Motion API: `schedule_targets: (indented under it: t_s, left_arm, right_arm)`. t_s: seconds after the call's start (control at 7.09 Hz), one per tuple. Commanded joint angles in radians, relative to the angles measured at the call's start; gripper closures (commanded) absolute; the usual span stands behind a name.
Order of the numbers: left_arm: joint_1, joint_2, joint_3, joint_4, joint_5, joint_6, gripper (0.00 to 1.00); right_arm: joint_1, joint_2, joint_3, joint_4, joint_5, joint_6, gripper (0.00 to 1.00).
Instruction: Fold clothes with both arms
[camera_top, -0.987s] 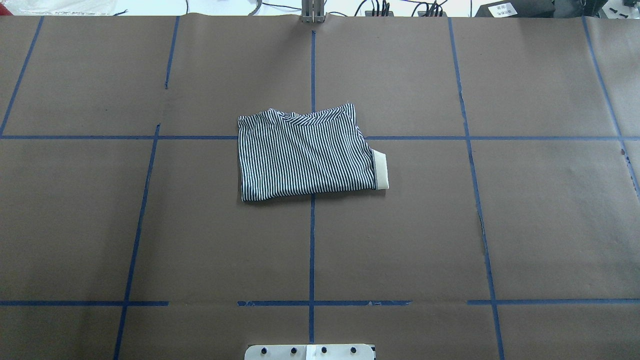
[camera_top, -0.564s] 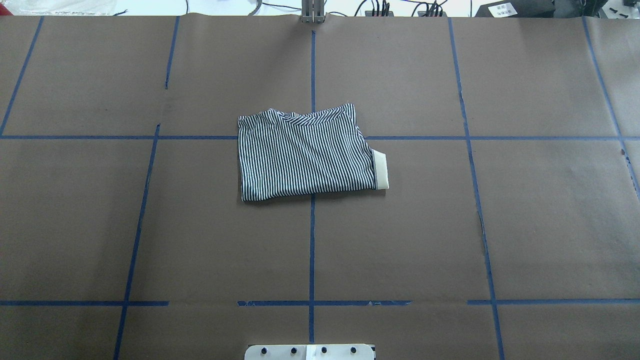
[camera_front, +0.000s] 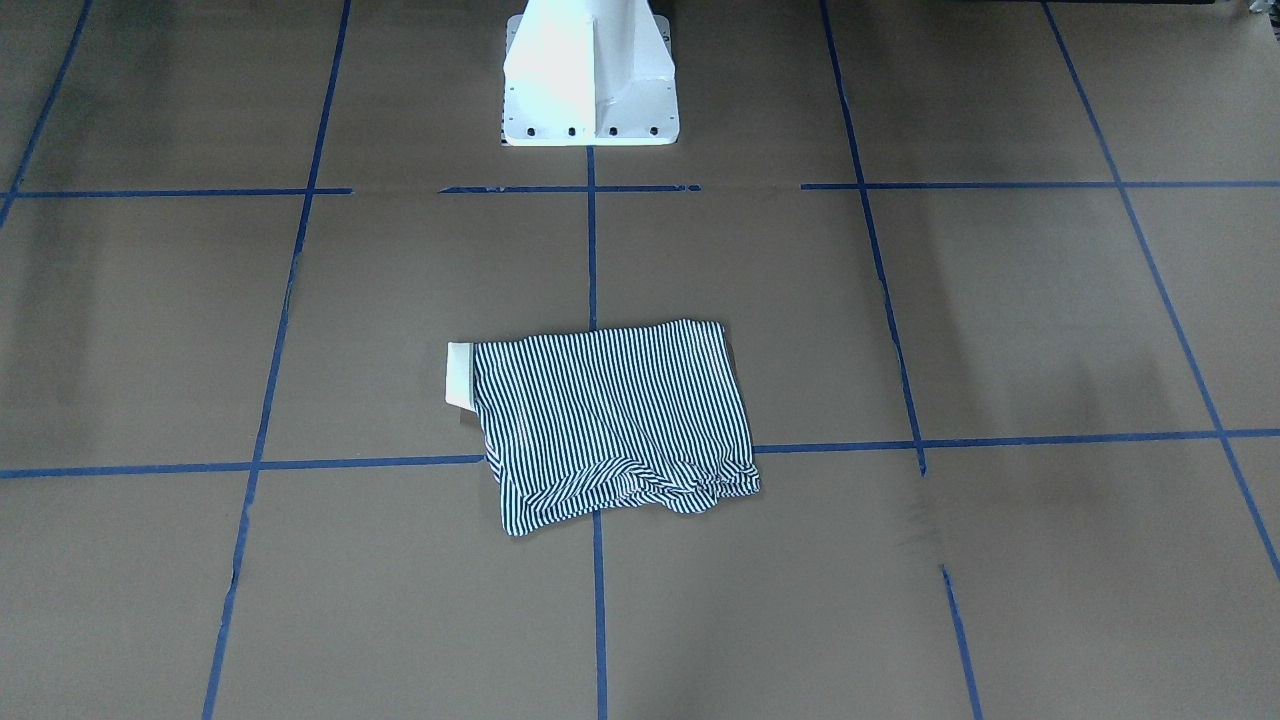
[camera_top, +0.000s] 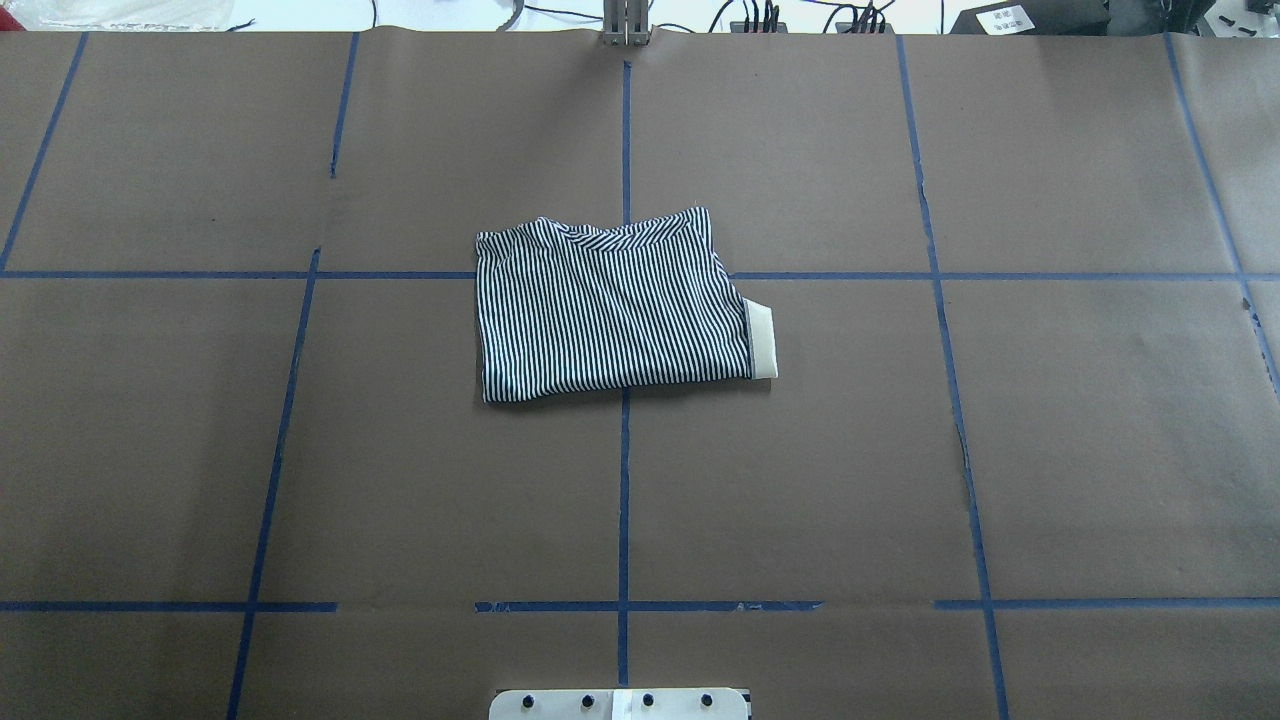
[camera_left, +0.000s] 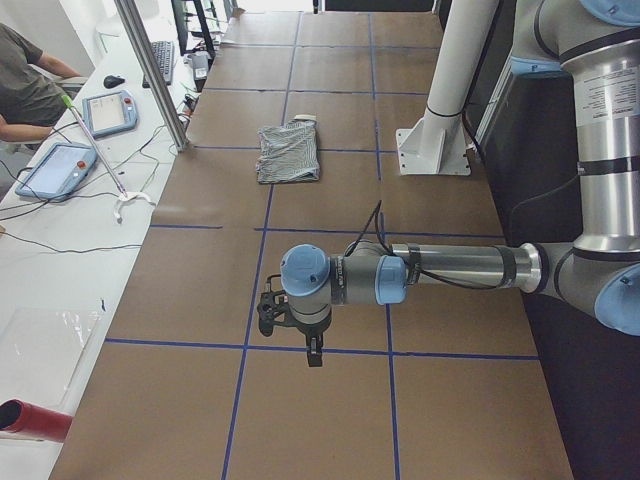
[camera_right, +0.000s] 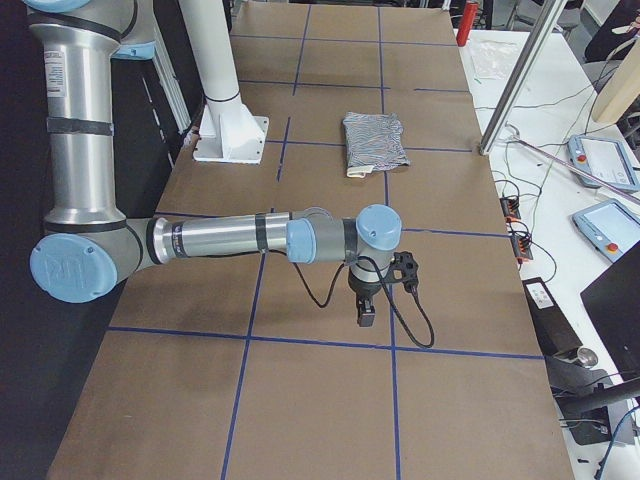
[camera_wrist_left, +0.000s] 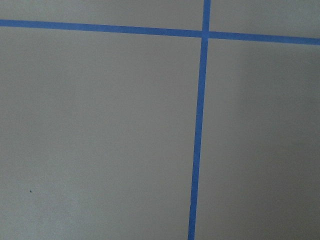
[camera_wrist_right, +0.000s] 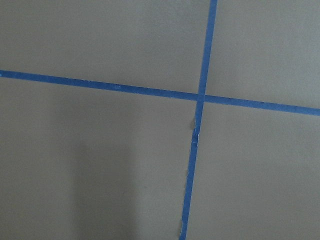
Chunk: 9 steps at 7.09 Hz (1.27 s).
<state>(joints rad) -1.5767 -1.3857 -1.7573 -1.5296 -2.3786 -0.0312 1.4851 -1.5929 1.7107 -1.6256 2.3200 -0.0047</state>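
The striped polo shirt (camera_top: 610, 310) lies folded into a compact rectangle at the middle of the brown table, and nothing touches it. Its cream collar (camera_top: 762, 343) sticks out on the right edge in the overhead view and on the left (camera_front: 458, 374) in the front view. The shirt (camera_left: 288, 152) is small and far off in both side views (camera_right: 374, 138). My left gripper (camera_left: 313, 352) hangs pointing down over bare paper, far from the shirt. My right gripper (camera_right: 367, 315) hangs the same way at the other end. I cannot tell whether either is open or shut.
The white pedestal base (camera_front: 588, 90) stands at the robot's edge of the table. Blue tape lines (camera_top: 624, 500) grid the brown paper. A person (camera_left: 25, 90) sits by a side bench with teach pendants (camera_left: 110, 112) and cables. A metal post (camera_left: 150, 70) stands at the table's far edge.
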Motion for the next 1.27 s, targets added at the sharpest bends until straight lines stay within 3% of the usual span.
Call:
schedule_targets:
  t_s: [0.0, 0.85, 1.13]
  left_arm:
    - [0.000, -0.003, -0.011, -0.007, -0.036, -0.004, 0.00]
    - [0.001, -0.016, 0.015, -0.075, -0.033, -0.004, 0.00]
    - [0.001, -0.042, -0.002, -0.067, 0.057, -0.003, 0.00]
  right_arm:
    - [0.001, -0.001, 0.003, 0.001, -0.013, -0.001, 0.00]
    - [0.000, -0.013, 0.001, 0.004, -0.014, -0.005, 0.00]
    - [-0.002, -0.010, -0.002, 0.004, -0.016, -0.005, 0.00]
